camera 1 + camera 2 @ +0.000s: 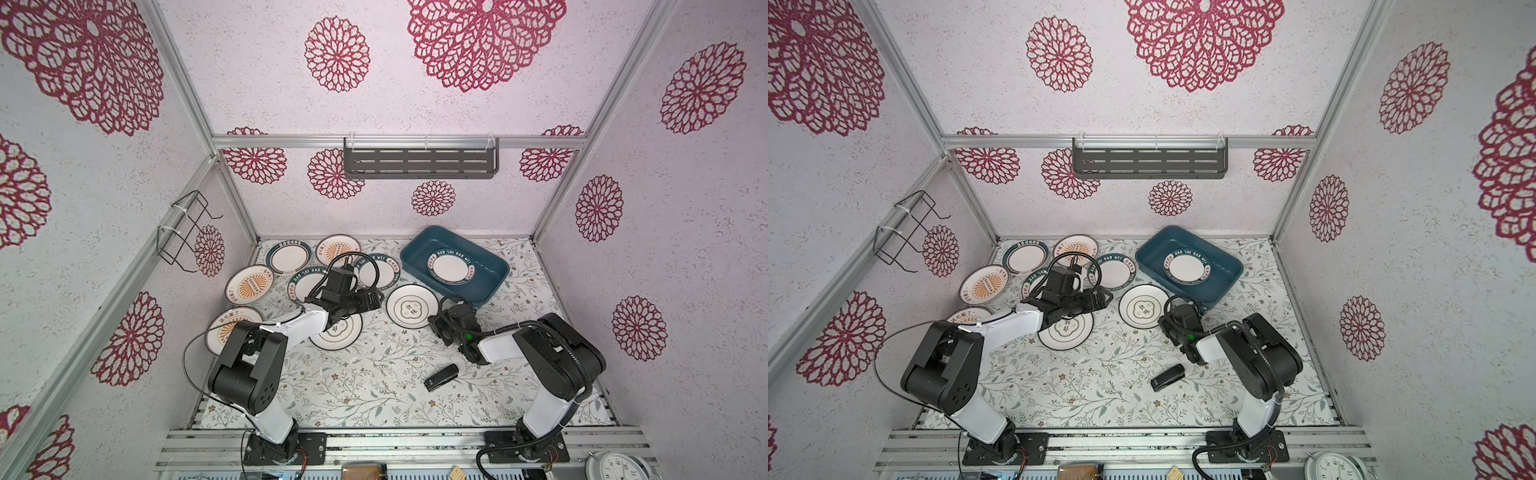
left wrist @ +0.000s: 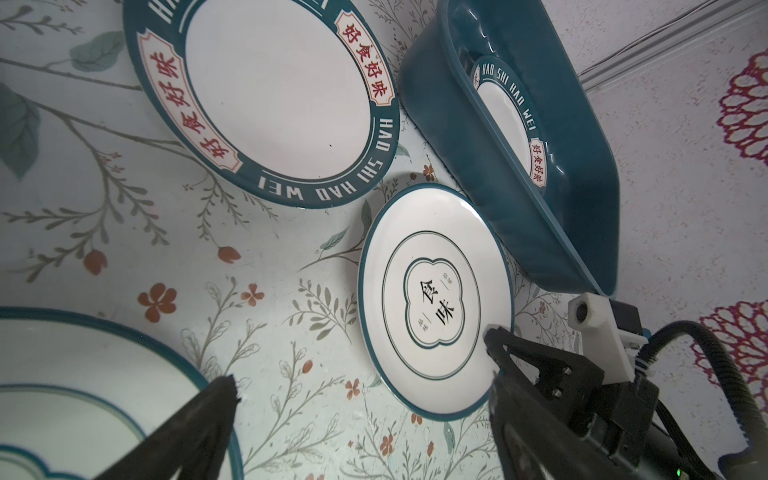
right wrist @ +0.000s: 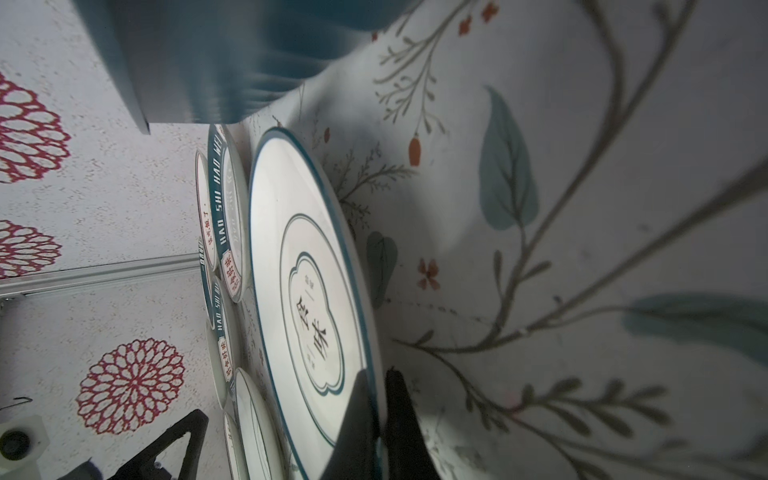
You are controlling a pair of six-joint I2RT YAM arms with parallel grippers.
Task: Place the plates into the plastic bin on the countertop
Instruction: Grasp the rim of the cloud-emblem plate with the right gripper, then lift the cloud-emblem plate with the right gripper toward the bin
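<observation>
A white plate with thin dark rings (image 1: 411, 306) (image 1: 1144, 306) (image 3: 291, 257) lies on the leafy countertop (image 1: 374, 374) just in front of the dark teal plastic bin (image 1: 492, 272) (image 1: 1227, 272) (image 2: 536, 216). My right gripper (image 1: 434, 321) (image 3: 376, 399) is shut on that plate's near rim, one finger above it and one below. A lettered-rim plate (image 1: 452, 268) lies inside the bin. My left gripper (image 1: 376, 299) (image 2: 361, 380) hangs open and empty over the countertop between two thin-ring plates. Several more plates (image 1: 288, 256) lie at the back left.
A small black stapler-like object (image 1: 441, 377) lies on the countertop in front of the right arm. A grey slotted shelf (image 1: 420, 160) hangs on the back wall and a wire rack (image 1: 185, 232) on the left wall. The left arm partly covers a thin-ring plate (image 1: 336, 334).
</observation>
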